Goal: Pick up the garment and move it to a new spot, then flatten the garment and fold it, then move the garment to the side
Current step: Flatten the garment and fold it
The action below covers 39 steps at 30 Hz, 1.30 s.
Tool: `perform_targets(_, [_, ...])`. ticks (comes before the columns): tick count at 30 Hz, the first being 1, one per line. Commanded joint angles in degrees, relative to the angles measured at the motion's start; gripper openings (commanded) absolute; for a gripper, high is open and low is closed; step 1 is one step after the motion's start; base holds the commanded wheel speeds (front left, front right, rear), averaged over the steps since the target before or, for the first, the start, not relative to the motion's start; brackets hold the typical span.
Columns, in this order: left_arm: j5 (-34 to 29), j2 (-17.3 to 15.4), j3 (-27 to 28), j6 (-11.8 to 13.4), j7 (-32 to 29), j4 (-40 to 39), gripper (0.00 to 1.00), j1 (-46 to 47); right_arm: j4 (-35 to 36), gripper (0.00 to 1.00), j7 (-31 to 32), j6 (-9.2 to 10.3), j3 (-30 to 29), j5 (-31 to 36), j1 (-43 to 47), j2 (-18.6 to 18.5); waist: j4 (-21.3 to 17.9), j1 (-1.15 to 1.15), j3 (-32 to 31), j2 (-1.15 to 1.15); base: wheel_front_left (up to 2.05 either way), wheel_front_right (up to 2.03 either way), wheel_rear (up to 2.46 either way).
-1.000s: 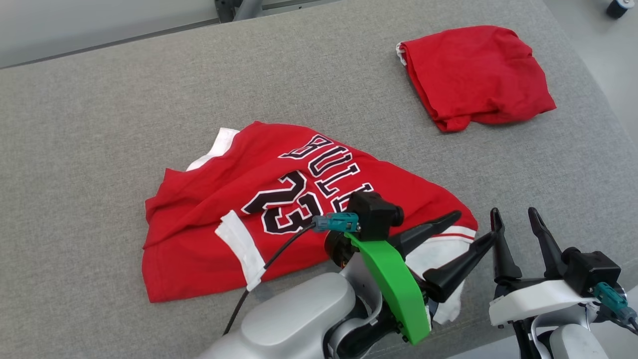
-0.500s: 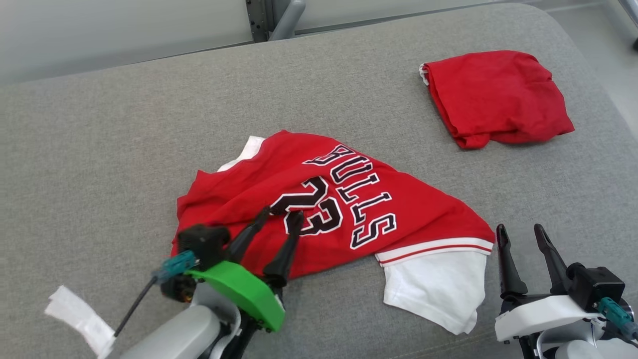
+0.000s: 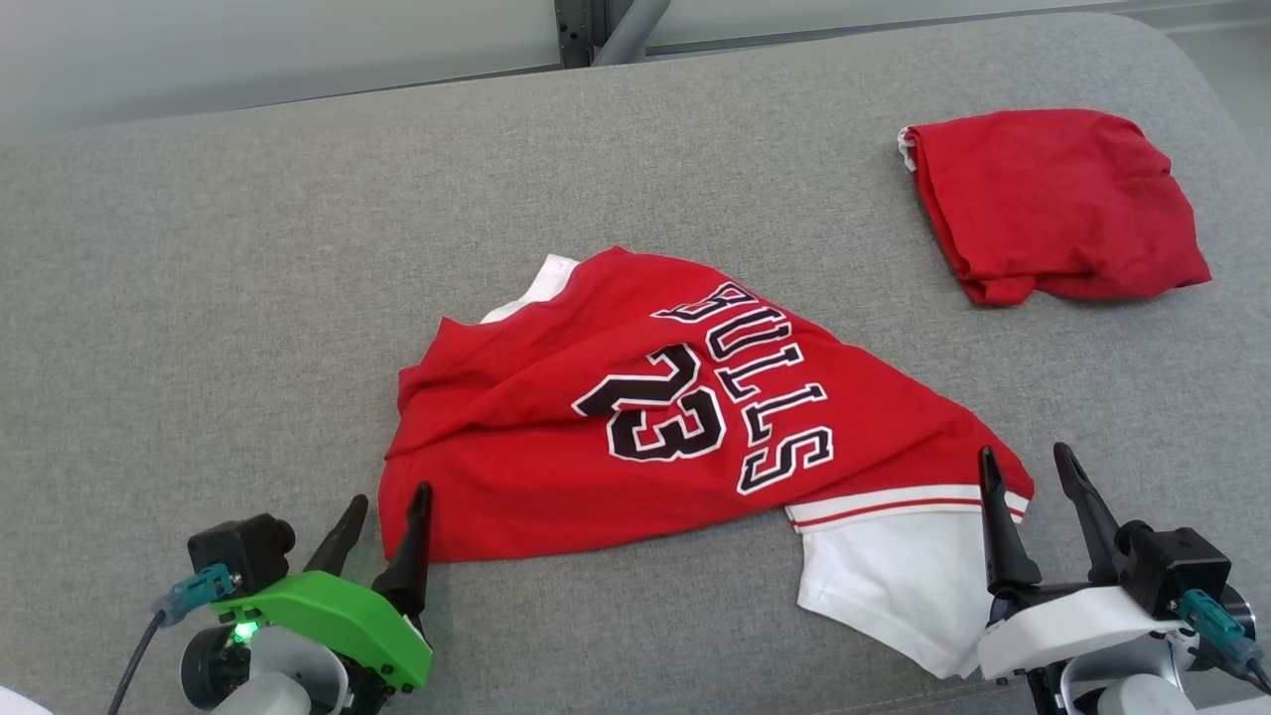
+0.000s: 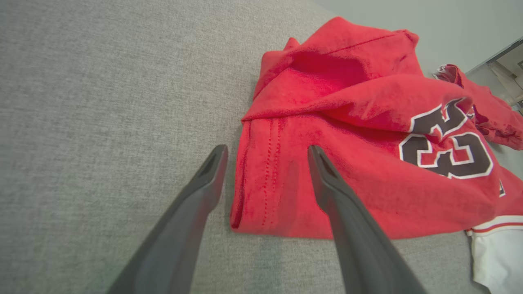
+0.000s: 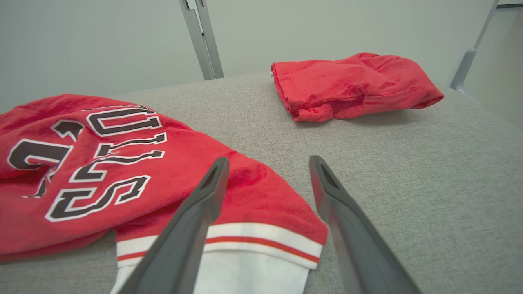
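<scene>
A red jersey with "BULLS 23" lettering and white trim lies rumpled on the grey padded table. It also shows as the red jersey in the left wrist view and the red jersey in the right wrist view. My left gripper stands open at the jersey's near left corner, one finger over the hem. At the near right corner my right gripper is open beside the white sleeve part, holding nothing.
A second red garment, folded, lies at the far right of the table; it shows as the folded garment in the right wrist view. A metal post rises behind the table. Bare grey surface spreads to the left.
My left arm has swung from across the jersey's right side back to the near left corner. The head camera has shifted, so the whole scene sits further right.
</scene>
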State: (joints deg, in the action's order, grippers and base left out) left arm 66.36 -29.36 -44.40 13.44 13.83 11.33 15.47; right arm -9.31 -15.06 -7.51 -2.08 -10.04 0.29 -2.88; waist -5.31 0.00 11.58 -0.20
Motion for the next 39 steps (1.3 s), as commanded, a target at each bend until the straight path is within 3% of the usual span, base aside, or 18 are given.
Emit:
perform_targets(1, [0.6, 0.4, 0.1, -0.9, -0.5, 0.4, 1.0, -0.4, -0.1, 1.0, -0.2, 0.04, 0.2, 0.2, -0.6, 0.0, 0.2, 0.0, 0.2, 0.2, 0.0, 0.0, 0.0])
perform_targets(3, [1.1, 0.6, 0.1, -1.6, -0.6, 0.7, 1.0, -0.1, -0.2, 1.0, -0.2, 0.04, 0.4, 0.2, -0.7, 0.0, 0.1, 0.0, 0.2, 0.2, 0.0, 0.0, 0.0])
perform_targets(4, [1.4, 0.8, 0.2, -2.0, -0.7, 0.8, 0.93, -0.1, -0.2, 1.0, -0.2, 0.04, 0.5, 0.2, -0.7, 0.0, 0.1, 0.0, 0.2, 0.2, 0.0, 0.0, 0.0])
perform_targets(5, [1.6, 0.9, 0.1, -2.1, -1.0, 1.1, 0.44, -0.2, -0.2, 1.0, -0.2, 0.04, 0.5, 0.2, -0.6, 0.0, 0.0, 0.0, 0.2, 0.2, 0.0, 0.0, 0.0])
perform_targets(6, [1.6, 0.8, -0.1, -2.2, -1.1, 1.4, 0.17, -0.2, -0.3, 1.0, -0.2, 0.04, 0.5, 0.2, -0.5, 0.0, 0.0, 0.0, 0.2, 0.2, 0.0, 0.0, 0.0])
perform_targets(7, [1.6, 0.8, -0.2, -2.2, -1.4, 1.7, 0.0, -0.1, -0.3, 1.0, -0.2, 0.04, 0.5, 0.3, -0.5, 0.0, -0.1, 0.0, 0.2, 0.2, 0.0, 0.0, 0.0])
perform_targets(20, [1.2, 0.2, 0.0, -3.8, -0.8, 0.8, 0.0, -0.2, -0.5, 1.0, -0.2, 0.04, -0.2, 0.8, 0.7, 0.0, 0.0, 0.0, -0.9, 0.2, 0.0, 0.0, 0.0])
perform_targets(25, [0.4, -2.6, 0.5, -1.3, -0.7, -9.6, 0.0, -3.2, -0.7, 1.0, -0.2, 0.04, -0.6, 0.4, 2.0, 0.0, 1.2, 0.0, -2.8, 0.2, 0.0, 0.0, 0.0])
perform_targets(31, [-1.8, -7.5, -1.7, 3.3, -4.2, -25.6, 0.0, -5.8, -1.0, 1.0, -0.2, 0.04, 0.5, 0.0, 2.9, 0.0, 3.4, 0.0, -4.3, 0.2, 0.0, 0.0, 0.0])
perform_targets(36, [-1.7, -8.0, -3.0, 5.7, -7.1, -35.6, 0.0, -5.9, -1.0, 1.0, -0.2, 0.04, 1.4, -0.2, 2.2, 0.0, 4.0, 0.0, -4.2, 0.2, 0.0, 0.0, 0.0])
perform_targets(39, [-2.2, -8.5, -3.2, 6.5, -8.6, -35.9, 0.0, -4.2, -0.7, 1.0, -0.2, 0.04, 1.9, -0.3, 0.8, 0.0, 3.3, 0.0, -2.5, 0.2, 0.0, 0.0, 0.0])
